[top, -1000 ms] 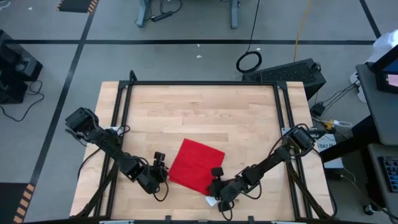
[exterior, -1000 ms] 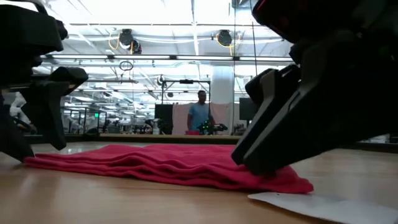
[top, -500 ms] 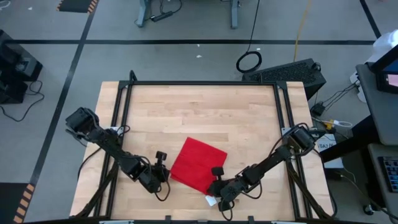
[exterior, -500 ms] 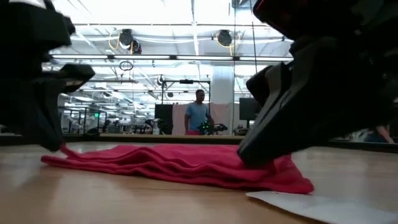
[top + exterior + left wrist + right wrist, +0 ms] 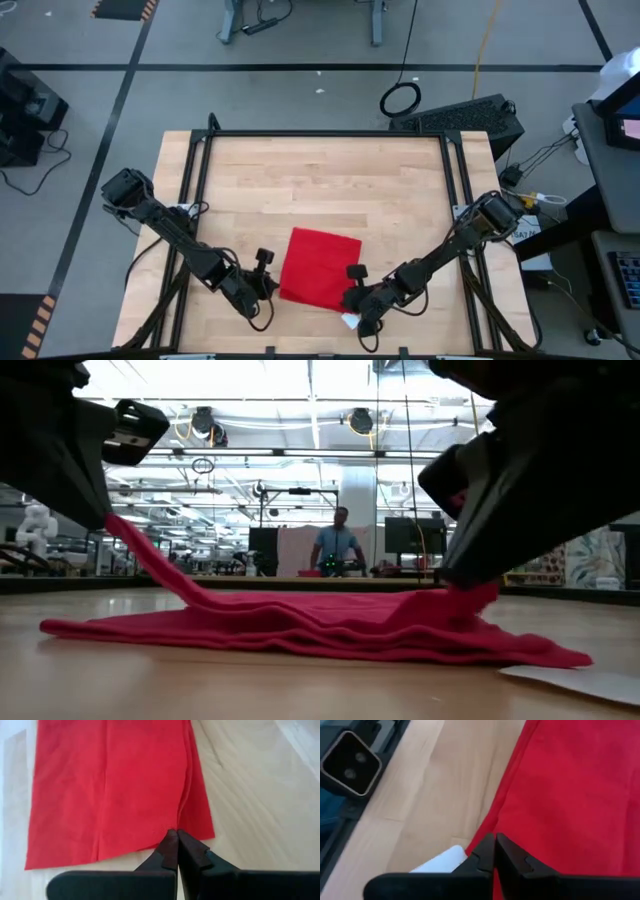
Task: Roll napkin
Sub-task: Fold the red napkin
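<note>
The red napkin (image 5: 318,265) lies folded on the wooden table (image 5: 320,180), near its front edge, with most of its underside flat on the wood (image 5: 300,630). My left gripper (image 5: 272,287) is shut on the napkin's near left part. My right gripper (image 5: 352,297) is shut on its near right part. Both held parts stand raised above the table in the low view, and the cloth slopes down from them. My left gripper pinches the napkin's near edge (image 5: 178,826) between its two shut fingers, slanting down from the near left. One layer or several, I cannot tell. The pinched part is lifted, and a taut strip (image 5: 150,560) runs down to the rest on the table. My right gripper pinches the napkin's near right edge (image 5: 496,831) between its two shut fingers, slanting down from the near right. The pinched part (image 5: 470,592) is raised in a small peak. The cloth beyond it lies on the table.
A white sheet (image 5: 348,320) lies on the table just beside the right gripper, near the front edge (image 5: 580,682). A black frame rail (image 5: 200,180) borders the table. Bare wood lies behind the napkin. A person (image 5: 340,545) stands far off in the room.
Both grippers have taken hold of the napkin's near edge and risen. The two pinched parts have come up off the table and the left one is drawn taut, while the middle and far part stay down. The napkin has turned a little squarer to the table.
</note>
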